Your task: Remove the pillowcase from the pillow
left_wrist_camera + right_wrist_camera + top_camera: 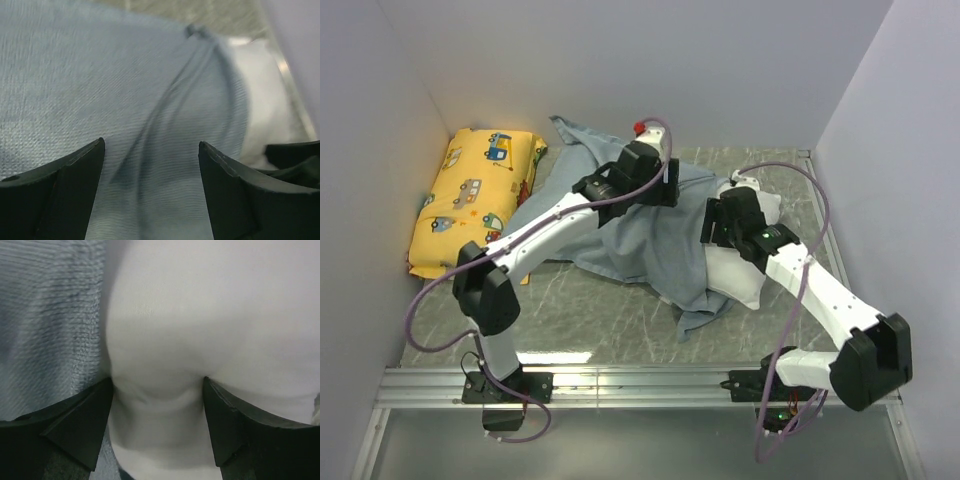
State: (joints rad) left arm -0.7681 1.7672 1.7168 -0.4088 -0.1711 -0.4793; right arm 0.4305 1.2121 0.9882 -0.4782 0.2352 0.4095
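Your left gripper (151, 165) hangs open over the grey-blue pillowcase (650, 225) – nothing between its fingers – while your right gripper (157, 410) starts to close on a bulge of the white pillow (740, 275), which pokes out from the pillowcase's right edge mid-table.

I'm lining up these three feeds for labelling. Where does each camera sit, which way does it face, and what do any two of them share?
Top external: above and behind the arms, looking down at the table; both bases and arms show.
Left wrist: on the left arm, facing the pillowcase close up; left gripper open above it.
Right wrist: on the right arm, facing the pillow; right gripper fingers pressed against a bulge of it.
Shared: both wrist views show grey-blue pillowcase beside white pillow; the top view shows both too.
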